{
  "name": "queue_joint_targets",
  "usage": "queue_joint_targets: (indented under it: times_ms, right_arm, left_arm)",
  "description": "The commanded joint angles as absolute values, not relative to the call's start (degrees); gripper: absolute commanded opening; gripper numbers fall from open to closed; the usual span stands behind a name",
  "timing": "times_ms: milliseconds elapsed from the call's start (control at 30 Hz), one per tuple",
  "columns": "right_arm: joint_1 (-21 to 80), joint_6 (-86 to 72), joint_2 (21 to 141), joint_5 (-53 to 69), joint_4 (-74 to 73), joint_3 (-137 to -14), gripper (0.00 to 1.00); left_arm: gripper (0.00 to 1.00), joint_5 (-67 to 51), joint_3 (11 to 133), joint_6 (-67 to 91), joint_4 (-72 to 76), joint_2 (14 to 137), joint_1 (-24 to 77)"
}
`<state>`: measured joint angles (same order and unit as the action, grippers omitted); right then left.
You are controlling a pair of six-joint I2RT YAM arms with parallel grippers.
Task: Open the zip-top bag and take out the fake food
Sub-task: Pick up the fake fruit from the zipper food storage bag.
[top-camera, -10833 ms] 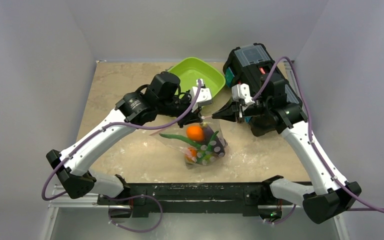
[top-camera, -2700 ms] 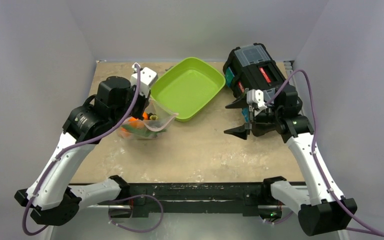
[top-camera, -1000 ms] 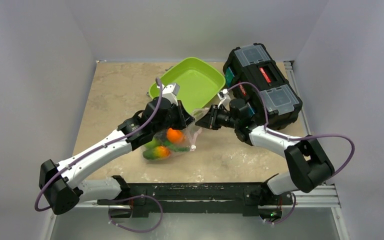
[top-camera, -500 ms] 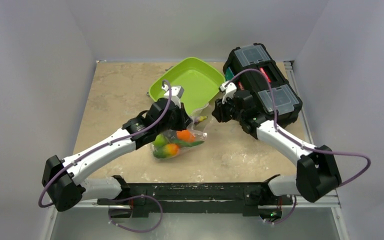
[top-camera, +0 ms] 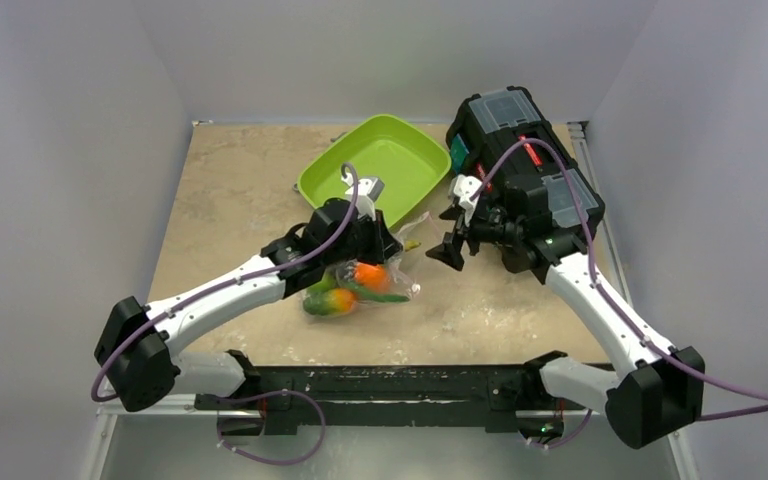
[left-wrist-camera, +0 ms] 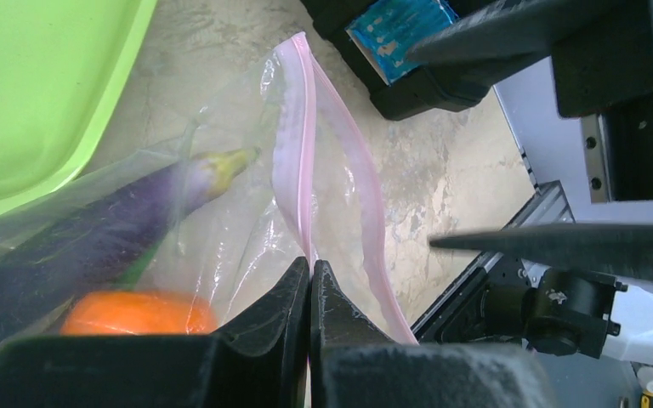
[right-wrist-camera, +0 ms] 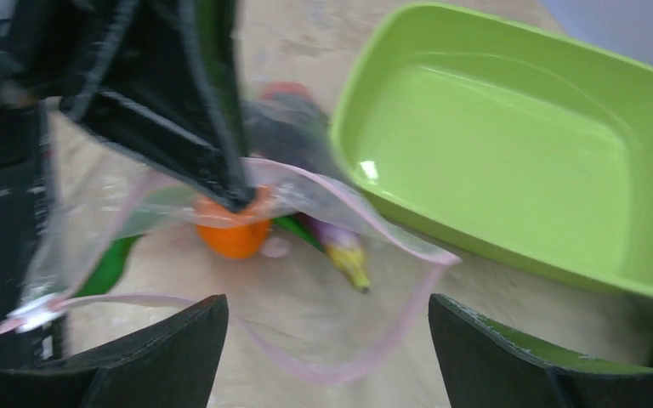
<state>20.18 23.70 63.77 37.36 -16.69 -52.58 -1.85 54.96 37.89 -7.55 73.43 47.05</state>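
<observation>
The clear zip-top bag [top-camera: 358, 288] lies mid-table, its mouth lifted. My left gripper [left-wrist-camera: 310, 265] is shut on one side of its pink zip strip [left-wrist-camera: 293, 127]; the other side hangs free in an open loop [right-wrist-camera: 340, 361]. Inside the bag I see fake food: a purple eggplant [left-wrist-camera: 110, 223], an orange [right-wrist-camera: 234, 235], and a green pod [top-camera: 385, 296]. My right gripper [right-wrist-camera: 327, 316] stands open, empty, facing the bag's mouth and a short way to its right [top-camera: 444, 238]. The left gripper [top-camera: 388, 243] hovers over the bag's upper edge.
The lime-green tray [top-camera: 380, 160] sits just behind the bag, with nothing in it. A black toolbox [top-camera: 525, 150] stands at the back right, close behind my right arm. Bare tabletop [top-camera: 230, 200] stretches to the left.
My right gripper has opened and pulled back to the right, away from the bag's mouth. The left gripper, still gripping the strip, has shifted slightly right with the bag.
</observation>
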Motion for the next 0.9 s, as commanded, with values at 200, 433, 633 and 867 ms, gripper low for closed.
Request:
queue_joint_targets:
  times_ms: [200, 433, 633, 867]
  right_arm:
    - [20.56, 11.04, 74.43, 54.19, -2.81, -49.46, 0.84]
    - [23.52, 2.56, 80.12, 56.64, 6.68, -45.98, 0.86]
    - [23.83, -0.51, 84.6, 58.06, 9.54, -44.79, 0.87]
    - [23.99, -6.59, 87.73, 60.28, 15.98, -42.23, 0.91]
  left_arm:
    - [0.0, -6.71, 48.93, 40.6, 6.33, 72.85, 47.38]
    - [0.0, -7.0, 47.22, 41.29, 8.19, 71.36, 47.57]
    - [0.0, -7.98, 45.69, 41.81, 12.31, 71.84, 48.07]
    - [0.0, -7.32, 44.59, 42.71, 17.57, 72.67, 49.68]
